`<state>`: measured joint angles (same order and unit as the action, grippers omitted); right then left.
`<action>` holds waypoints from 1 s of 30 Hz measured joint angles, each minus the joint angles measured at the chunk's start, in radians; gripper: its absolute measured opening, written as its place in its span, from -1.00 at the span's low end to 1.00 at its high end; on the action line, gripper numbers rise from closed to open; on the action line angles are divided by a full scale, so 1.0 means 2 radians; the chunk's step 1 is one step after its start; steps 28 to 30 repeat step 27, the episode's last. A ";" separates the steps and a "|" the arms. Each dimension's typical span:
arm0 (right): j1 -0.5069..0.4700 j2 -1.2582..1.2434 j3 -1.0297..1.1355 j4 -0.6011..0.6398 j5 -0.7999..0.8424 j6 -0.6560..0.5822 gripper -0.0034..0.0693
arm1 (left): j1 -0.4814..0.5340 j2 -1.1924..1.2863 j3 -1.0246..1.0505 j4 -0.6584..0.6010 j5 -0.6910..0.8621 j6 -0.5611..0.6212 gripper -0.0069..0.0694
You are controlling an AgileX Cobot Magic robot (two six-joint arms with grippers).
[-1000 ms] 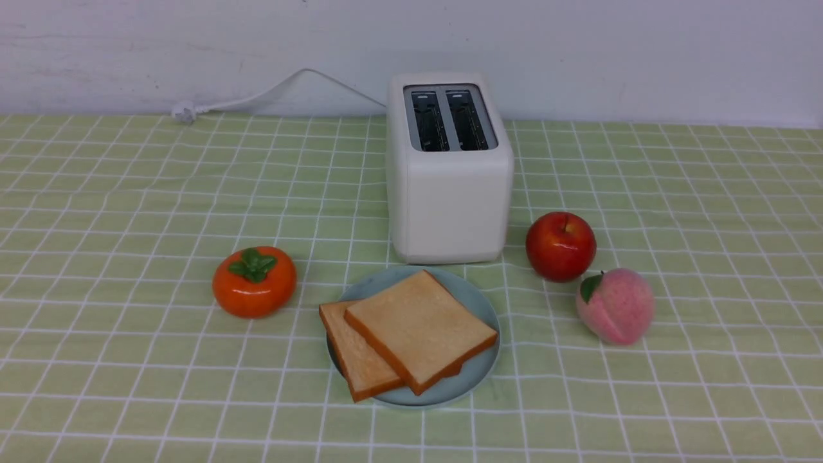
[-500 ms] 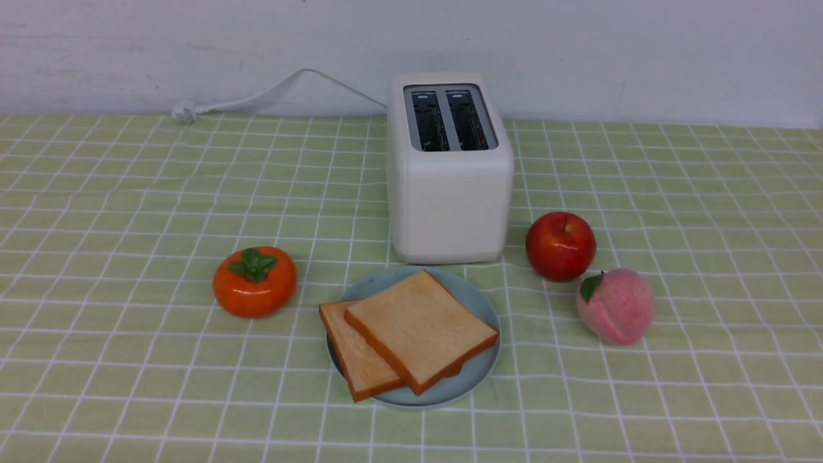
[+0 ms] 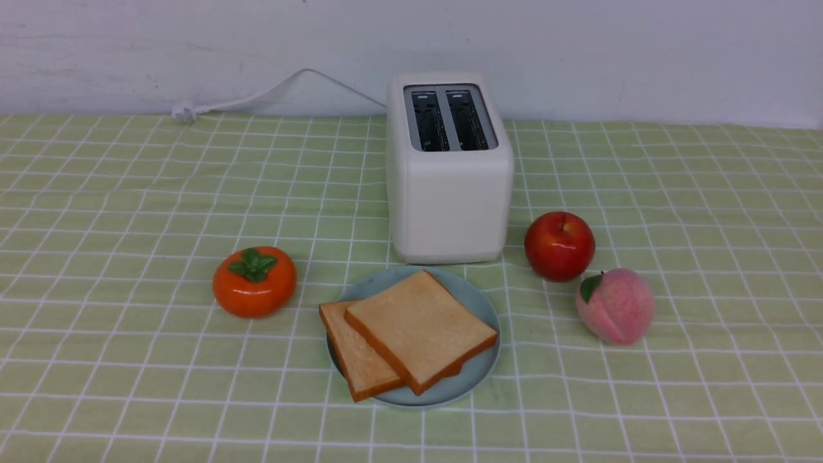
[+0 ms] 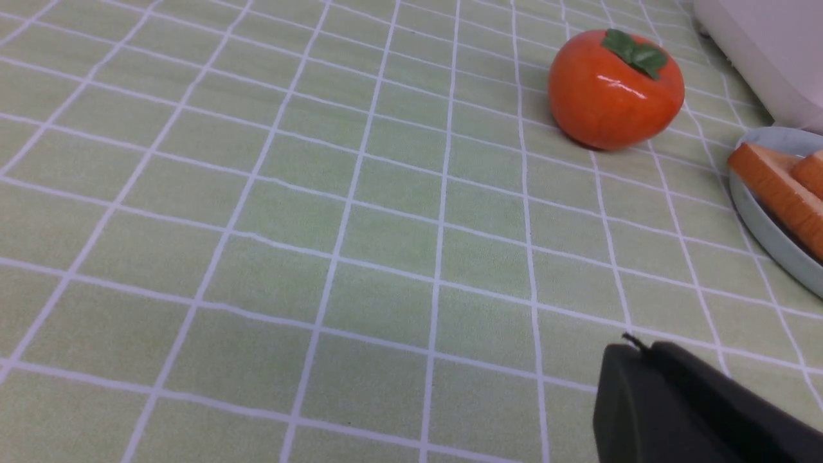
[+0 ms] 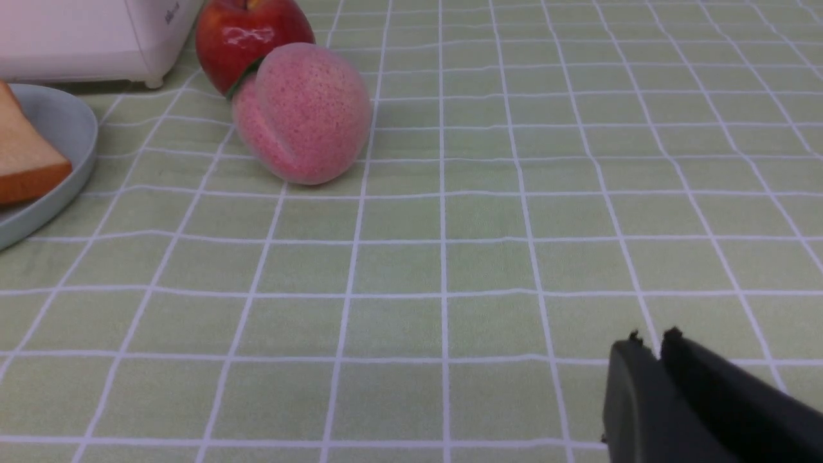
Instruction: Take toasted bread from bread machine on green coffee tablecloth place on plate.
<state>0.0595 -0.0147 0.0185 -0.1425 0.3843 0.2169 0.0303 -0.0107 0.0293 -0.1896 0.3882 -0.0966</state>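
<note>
1. The tablecloth [image 3: 128, 193] is light yellow-green with a thin white grid.
2. The toaster [image 3: 449, 193] is white with a grey slot top.
3. The bread [image 3: 418, 328] is golden-tan with orange-brown crust.
4. The plate [image 3: 479, 302] is pale blue-grey.
5. The apple [image 3: 559, 245] is red, the peach [image 3: 615, 306] pink, the persimmon [image 3: 254, 283] orange with green leaves.

Persimmon [image 3: 254, 281] left; apple [image 3: 560, 245], peach [image 3: 615, 306] touching, right.

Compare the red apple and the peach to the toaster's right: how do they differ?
The apple is glossy deep red and sits upright, nearer the toaster. The peach is matte, speckled pink, tipped on its side, nearer the camera. Both are round, similar in size, and rest on the tablecloth.
</note>
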 joint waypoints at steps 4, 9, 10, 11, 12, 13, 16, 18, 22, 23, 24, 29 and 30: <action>0.000 0.000 0.000 0.000 0.000 0.000 -0.75 | 0.000 0.000 0.000 0.000 0.000 0.000 -0.84; 0.000 0.000 0.000 0.000 0.000 0.000 -0.72 | 0.000 0.000 0.000 0.000 0.000 0.000 -0.83; 0.000 0.000 0.000 0.000 0.000 0.000 -0.72 | 0.000 0.000 0.000 0.000 0.000 0.000 -0.82; 0.000 0.000 0.000 0.000 0.000 0.000 -0.71 | 0.000 0.000 0.000 0.000 0.000 0.000 -0.82; 0.000 0.000 0.000 0.000 0.000 0.000 -0.71 | 0.000 0.000 0.000 0.000 0.000 0.000 -0.82; 0.000 0.000 0.000 0.000 0.000 0.000 -0.71 | 0.000 0.000 0.000 0.000 0.000 0.000 -0.82; 0.000 0.000 0.000 0.000 0.000 0.000 -0.70 | 0.000 0.000 0.000 0.000 0.000 0.000 -0.82; 0.000 0.000 0.000 0.000 0.000 0.000 -0.69 | 0.000 0.000 0.000 0.000 0.000 0.000 -0.81; 0.000 0.000 0.000 0.000 0.000 0.000 -0.67 | 0.000 0.000 0.000 0.000 0.000 0.000 -0.81; 0.000 0.000 0.000 0.000 0.000 0.000 -0.67 | 0.000 0.000 0.000 0.000 0.000 0.000 -0.81; 0.000 0.000 0.000 0.000 0.000 0.000 -0.66 | 0.000 0.000 0.000 0.000 0.000 0.000 -0.81; 0.000 0.000 0.000 0.000 0.000 0.000 -0.65 | 0.000 0.000 0.000 0.000 0.000 0.000 -0.80; 0.000 0.000 0.000 0.000 0.000 0.000 -0.65 | 0.000 0.000 0.000 0.000 0.000 0.000 -0.80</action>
